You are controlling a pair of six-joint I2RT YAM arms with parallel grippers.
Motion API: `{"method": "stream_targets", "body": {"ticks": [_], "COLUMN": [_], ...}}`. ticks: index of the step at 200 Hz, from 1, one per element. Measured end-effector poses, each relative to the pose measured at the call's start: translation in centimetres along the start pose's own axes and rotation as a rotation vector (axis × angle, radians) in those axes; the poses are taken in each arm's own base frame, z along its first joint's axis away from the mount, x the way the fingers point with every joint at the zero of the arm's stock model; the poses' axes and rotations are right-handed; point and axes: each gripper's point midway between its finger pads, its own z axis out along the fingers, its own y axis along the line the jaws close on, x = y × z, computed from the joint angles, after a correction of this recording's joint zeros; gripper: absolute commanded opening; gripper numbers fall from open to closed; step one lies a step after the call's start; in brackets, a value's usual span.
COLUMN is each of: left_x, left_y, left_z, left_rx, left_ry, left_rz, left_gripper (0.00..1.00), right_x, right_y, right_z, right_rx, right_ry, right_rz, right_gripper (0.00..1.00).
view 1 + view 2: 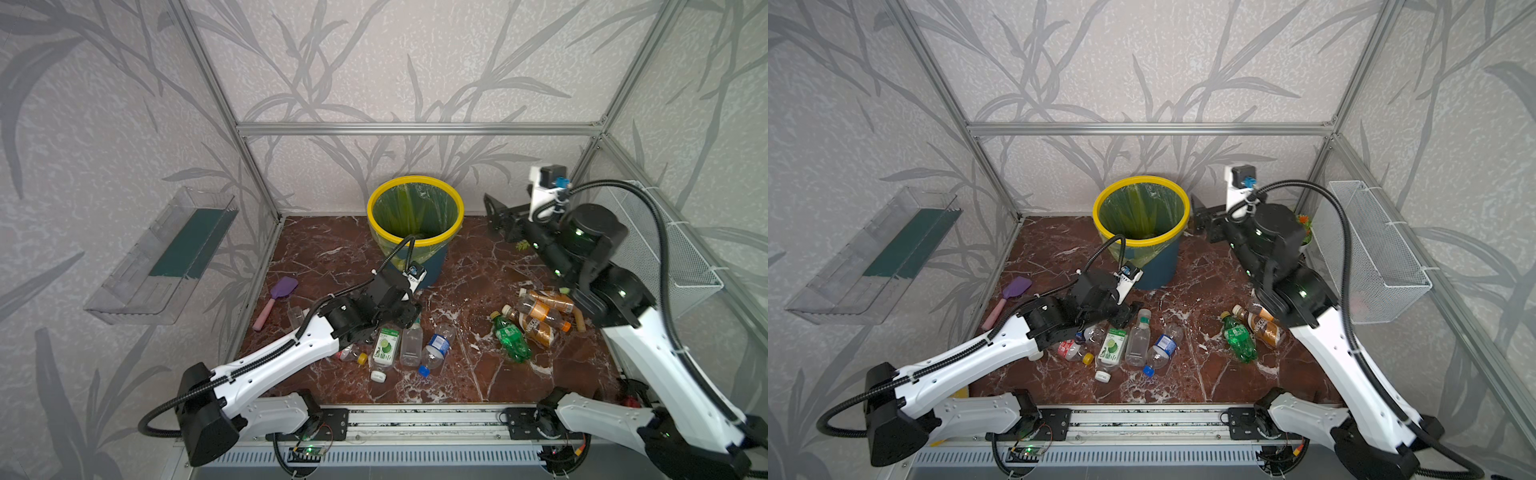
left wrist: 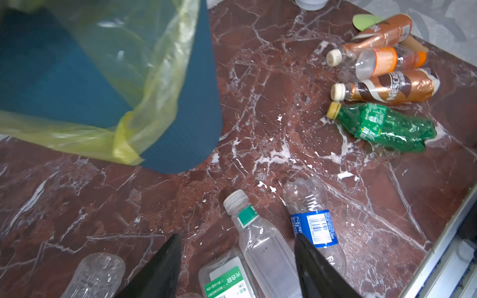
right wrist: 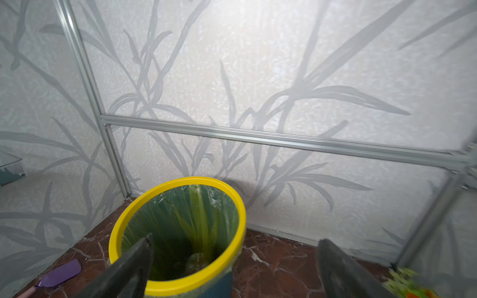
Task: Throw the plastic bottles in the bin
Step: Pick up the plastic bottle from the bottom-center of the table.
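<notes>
- Pale grey walls (image 3: 284,64) printed with darker grey leaf sprays close the cell on three sides; the back one faces the right gripper (image 3: 235,238).
- Light falls brightest on that back wall, high above the right gripper.
- Aluminium frame rails (image 3: 258,138) run across the back wall and up its corners.
- A red-brown marble floor (image 2: 258,77) with white veins lies below the left gripper (image 2: 237,235).
- A clear plastic tray (image 1: 158,257) with a dark green base is fixed to the side wall, well out to the left gripper's left.
- A white wire mesh basket (image 1: 690,266) hangs on the opposite wall, to the right gripper's right.
</notes>
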Motion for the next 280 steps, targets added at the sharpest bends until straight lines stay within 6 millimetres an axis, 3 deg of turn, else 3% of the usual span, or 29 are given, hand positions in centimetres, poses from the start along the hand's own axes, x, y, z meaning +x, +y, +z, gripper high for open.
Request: {"method": "stream_targets", "body": {"ticks": [17,55,64,78,99,126,189,216,280], "left_x": [0.4,2.8,3.6,5.2,7.1,8.9,11.3,11.7,11.5], "left_y": [-1.6,-7.0,-8.1,-9.3,-10.1,-10.8,-11.8,-12.0,-12.2], "left_z": [0.9,4.1,5.0,6.3,7.8,8.9,11.2,12.1,12.5], "left_rx": [0.031,0.138,0.155,0.168,0.163,0.147,0.117,0.110,0.111], "left_ry": [0.025,0.136,0.166,0.221,0.286,0.341,0.421,0.436,0.435], "left_rz": [0.012,0.070,0.078,0.078,0.062,0.033,-0.007,-0.014,-0.019], "left_gripper": [0.83,0.84,0.84,0.83,0.83,0.83,0.81,0.73,0.45], "right_x": [3.1,20.7,23.9,26.6,27.3,27.8,31.0,30.8,31.2], "right_y": [-3.4,-8.7,-9.2,-9.4,-9.0,-8.4,-8.0,-7.9,-7.8], "right_z": [-3.0,-5.7,-6.8,-8.3,-9.0,-8.4,-7.3,-7.0,-6.8], "right_rx": [0.095,0.305,0.329,0.344,0.330,0.301,0.273,0.260,0.252], "right_ry": [0.022,0.428,0.511,0.579,0.594,0.617,0.705,0.692,0.695], "right_rz": [0.067,0.154,0.169,0.199,0.246,0.267,0.296,0.303,0.294], "right_gripper": [0.99,1.00,1.00,1.00,0.99,0.98,0.95,0.95,0.95]}}
